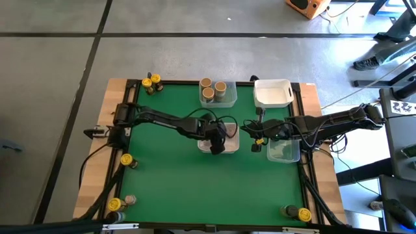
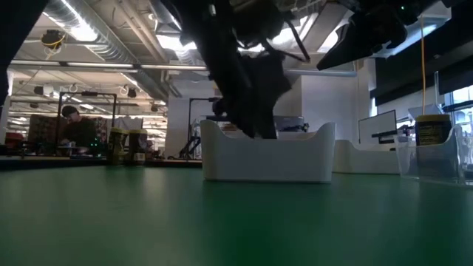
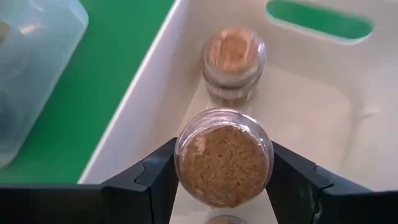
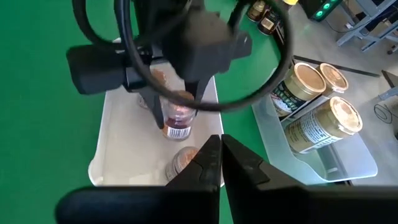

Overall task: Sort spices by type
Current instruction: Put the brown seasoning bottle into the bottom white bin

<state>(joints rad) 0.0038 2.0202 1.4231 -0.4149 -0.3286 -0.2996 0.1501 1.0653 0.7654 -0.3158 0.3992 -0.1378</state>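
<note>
My left gripper (image 1: 218, 142) reaches down into a white tray (image 1: 204, 149) at the table's middle, shut on a small clear jar of brown spice (image 3: 224, 165). Another brown spice jar (image 3: 233, 62) rests on the tray floor just beyond it. In the right wrist view the held jar (image 4: 177, 121) shows above that tray (image 4: 118, 149). My right gripper (image 4: 221, 152) waits shut, with nothing in it, just right of the tray (image 1: 250, 129). My left gripper pinches the jar's round side wall (image 3: 181, 163) between its two fingers (image 3: 155, 177), one on each side. The fingers slant down from the table's left. The jar stands nearly upright inside the tray, one end facing the wrist camera; whether its lower end touches the floor cannot be told.
A clear tray (image 1: 218, 93) with tan-lidded jars stands at the far middle, a white tray (image 1: 272, 93) right of it, and another clear tray (image 1: 284, 151) under my right arm. Yellow-lidded jars (image 1: 153, 81) stand at the table's corners and left edge (image 1: 127, 159).
</note>
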